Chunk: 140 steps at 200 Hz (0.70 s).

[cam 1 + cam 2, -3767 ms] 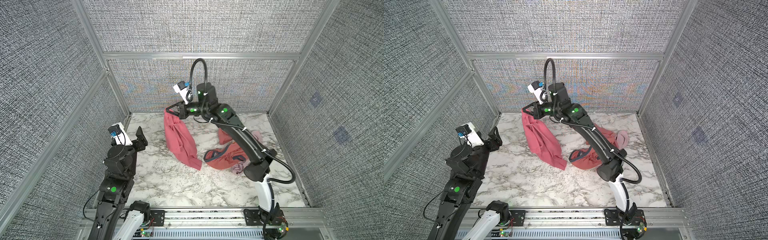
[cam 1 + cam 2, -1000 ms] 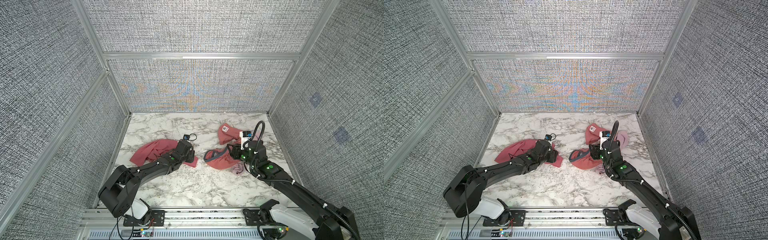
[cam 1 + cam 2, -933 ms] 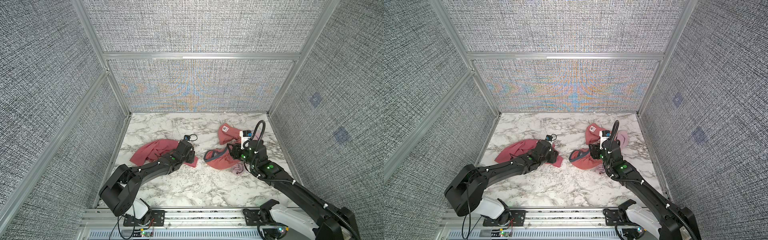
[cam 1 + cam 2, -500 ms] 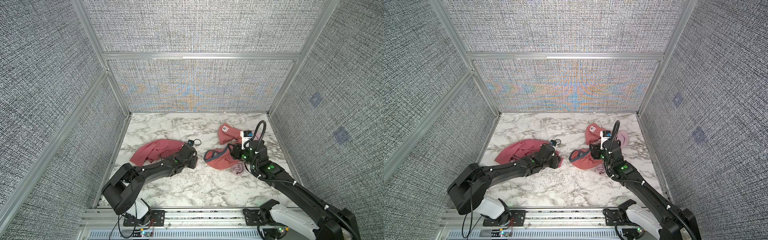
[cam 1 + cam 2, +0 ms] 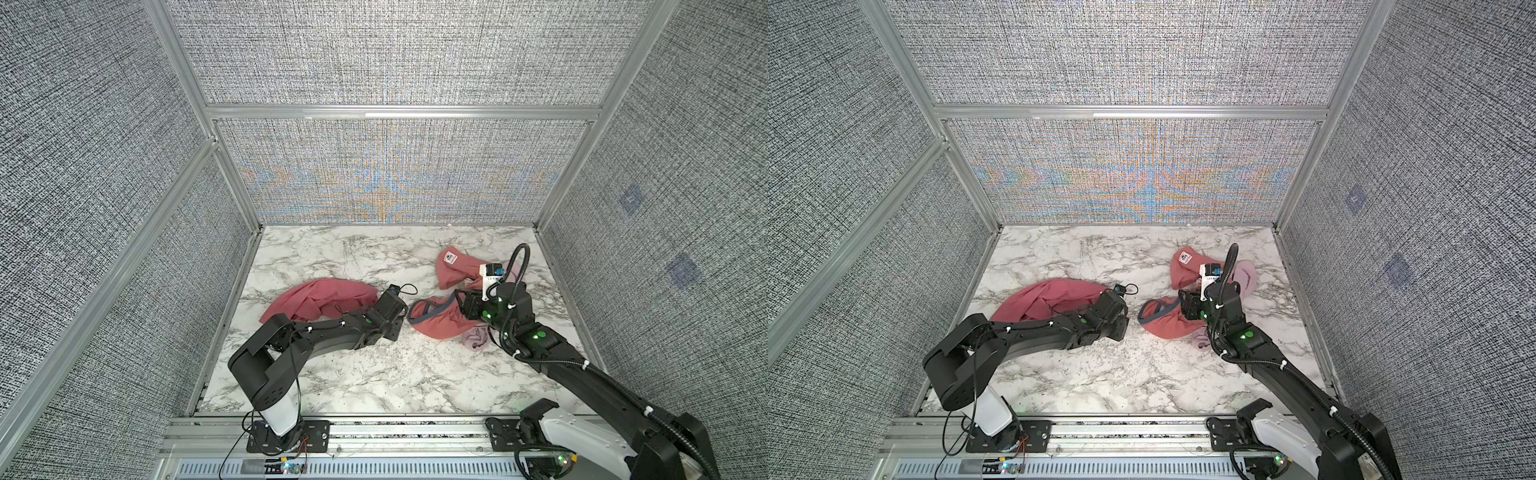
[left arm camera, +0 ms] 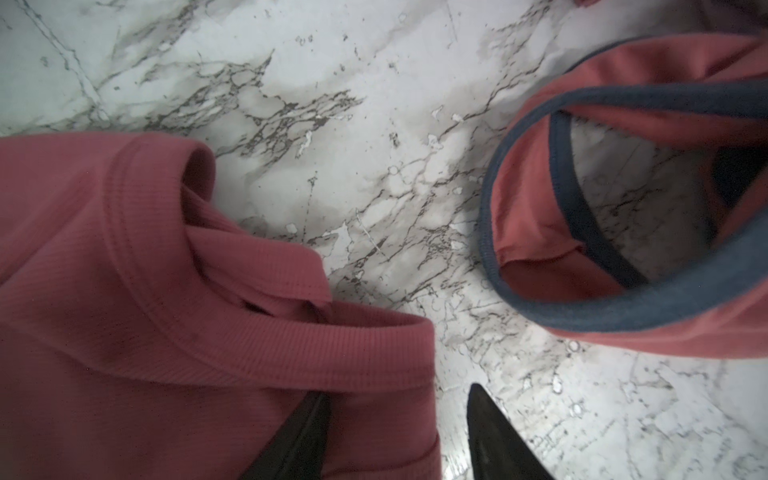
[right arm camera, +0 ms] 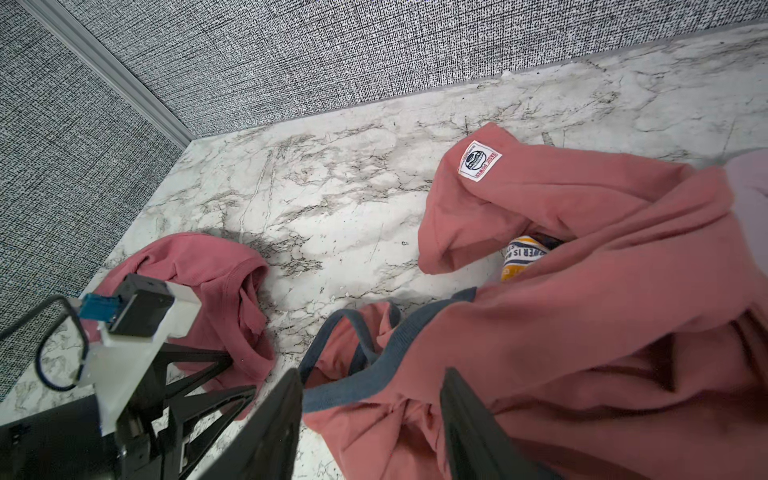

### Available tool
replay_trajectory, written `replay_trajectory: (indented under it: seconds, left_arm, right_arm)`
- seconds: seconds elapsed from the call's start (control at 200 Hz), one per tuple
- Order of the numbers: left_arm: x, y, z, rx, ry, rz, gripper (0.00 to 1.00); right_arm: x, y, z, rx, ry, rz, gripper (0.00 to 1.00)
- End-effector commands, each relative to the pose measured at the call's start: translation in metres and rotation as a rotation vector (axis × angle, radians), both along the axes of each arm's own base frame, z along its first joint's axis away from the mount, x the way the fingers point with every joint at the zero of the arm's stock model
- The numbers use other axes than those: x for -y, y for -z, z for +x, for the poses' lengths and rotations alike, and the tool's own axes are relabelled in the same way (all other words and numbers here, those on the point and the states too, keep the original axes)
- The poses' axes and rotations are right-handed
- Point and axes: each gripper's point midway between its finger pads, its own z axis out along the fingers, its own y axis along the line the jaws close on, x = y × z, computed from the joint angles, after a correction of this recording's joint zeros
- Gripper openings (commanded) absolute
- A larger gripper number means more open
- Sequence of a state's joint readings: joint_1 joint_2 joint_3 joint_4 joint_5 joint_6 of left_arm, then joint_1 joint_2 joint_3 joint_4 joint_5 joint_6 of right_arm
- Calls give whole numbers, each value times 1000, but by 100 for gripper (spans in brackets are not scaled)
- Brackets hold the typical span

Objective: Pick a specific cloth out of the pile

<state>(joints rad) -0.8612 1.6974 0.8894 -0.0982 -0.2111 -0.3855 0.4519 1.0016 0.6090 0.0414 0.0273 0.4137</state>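
Observation:
The cloth (image 5: 320, 299) (image 5: 1050, 299), plain salmon-red, lies crumpled on the marble table (image 5: 332, 374), left of centre. My left gripper (image 5: 397, 322) (image 6: 397, 395) is open at its right edge. One finger (image 6: 307, 432) rests on the fabric, the other is over bare marble. The pile (image 5: 440, 328) (image 5: 1167, 328) sits to the right: a salmon garment with grey-blue edging (image 7: 374, 361) and white patch (image 7: 480, 160), and a pale lilac one (image 5: 1246, 274). My right gripper (image 5: 463, 305) (image 7: 374, 374) stands open over the edged garment's bunched fabric.
Grey fabric walls with aluminium posts (image 5: 249, 208) close the table on three sides. A strip of bare marble (image 6: 395, 208) separates the cloth from the pile. The rail (image 5: 374, 432) with both arm bases runs along the front edge.
Seconds ago my right gripper held the cloth high; it now lies on the table. Over the last second my left gripper slid right to the cloth's edge. The right arm barely moved.

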Motion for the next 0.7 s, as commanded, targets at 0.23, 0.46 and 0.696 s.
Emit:
replay_trajectory:
  seconds: [0.23,0.46,0.696]
  left_arm:
    - [-10,20,-3,-21,-30,132,49]
    - [-9,29,-6,-33,-24,157,48]
    - [-10,29,-6,-33,-35,178,6]
  right_arm:
    - [0,-11,4,37,15,21,55]
    - [3,-10,4,39,26,18,55]
    - [5,-11,4,44,34,15,55]
